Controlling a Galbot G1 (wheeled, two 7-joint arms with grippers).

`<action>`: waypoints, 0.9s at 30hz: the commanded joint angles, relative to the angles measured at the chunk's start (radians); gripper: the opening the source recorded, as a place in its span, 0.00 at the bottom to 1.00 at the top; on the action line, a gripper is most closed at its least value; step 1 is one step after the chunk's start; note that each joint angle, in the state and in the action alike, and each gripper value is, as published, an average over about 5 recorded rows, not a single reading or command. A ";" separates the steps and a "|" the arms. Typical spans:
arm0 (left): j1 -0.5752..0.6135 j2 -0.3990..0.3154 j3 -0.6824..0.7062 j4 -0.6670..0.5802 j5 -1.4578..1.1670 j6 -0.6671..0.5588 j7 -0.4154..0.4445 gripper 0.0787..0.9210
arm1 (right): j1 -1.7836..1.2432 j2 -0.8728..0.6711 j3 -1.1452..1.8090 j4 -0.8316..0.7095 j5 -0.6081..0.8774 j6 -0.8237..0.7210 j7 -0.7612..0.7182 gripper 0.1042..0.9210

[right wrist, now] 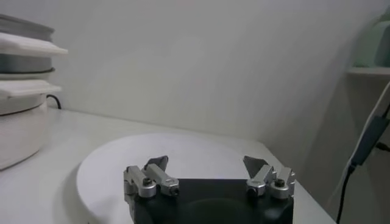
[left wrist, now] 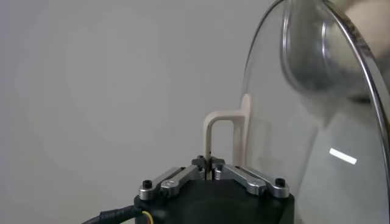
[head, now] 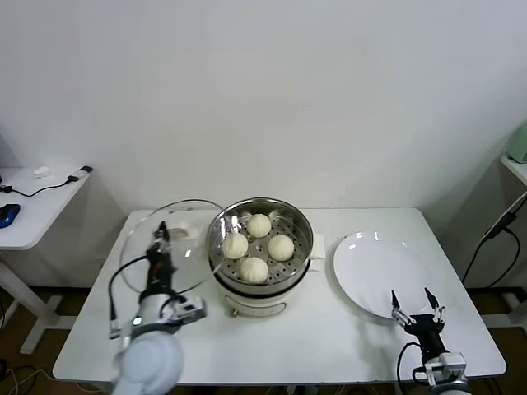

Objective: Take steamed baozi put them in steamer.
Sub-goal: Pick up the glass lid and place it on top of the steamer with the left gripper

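Several cream-white steamed baozi (head: 259, 225) lie in the steel steamer (head: 305, 226) at the table's middle; its white base also shows in the right wrist view (right wrist: 18, 122). My left gripper (head: 162, 234) is shut on the white handle (left wrist: 222, 137) of the round glass lid (head: 189, 271), holding it just left of the steamer. In the left wrist view the gripper (left wrist: 209, 163) pinches the handle's thin leg, with the glass lid (left wrist: 317, 122) beside it. My right gripper (head: 414, 302) stands open with nothing in it at the near edge of the flat white plate (head: 379, 263).
The plate (right wrist: 183, 152) lies bare right of the steamer. A white side table (head: 33, 206) with a blue mouse and a cable stands at far left. A cable (head: 494, 239) and a shelf are at far right.
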 commanded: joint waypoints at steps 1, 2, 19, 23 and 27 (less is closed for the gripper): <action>-0.162 -0.164 0.302 0.053 0.201 0.126 0.101 0.07 | 0.003 0.011 0.002 -0.009 -0.020 0.004 0.000 0.88; -0.173 -0.181 0.314 0.070 0.216 0.128 0.105 0.07 | 0.001 0.012 0.004 -0.009 -0.021 0.005 -0.001 0.88; -0.257 -0.363 0.376 0.285 0.354 0.146 0.125 0.07 | -0.005 0.017 0.026 -0.015 -0.019 0.029 0.008 0.88; -0.261 -0.370 0.376 0.325 0.369 0.145 0.121 0.07 | -0.005 0.016 0.029 -0.022 -0.018 0.034 0.009 0.88; -0.269 -0.370 0.368 0.358 0.384 0.140 0.116 0.07 | -0.006 0.016 0.030 -0.029 -0.016 0.041 0.013 0.88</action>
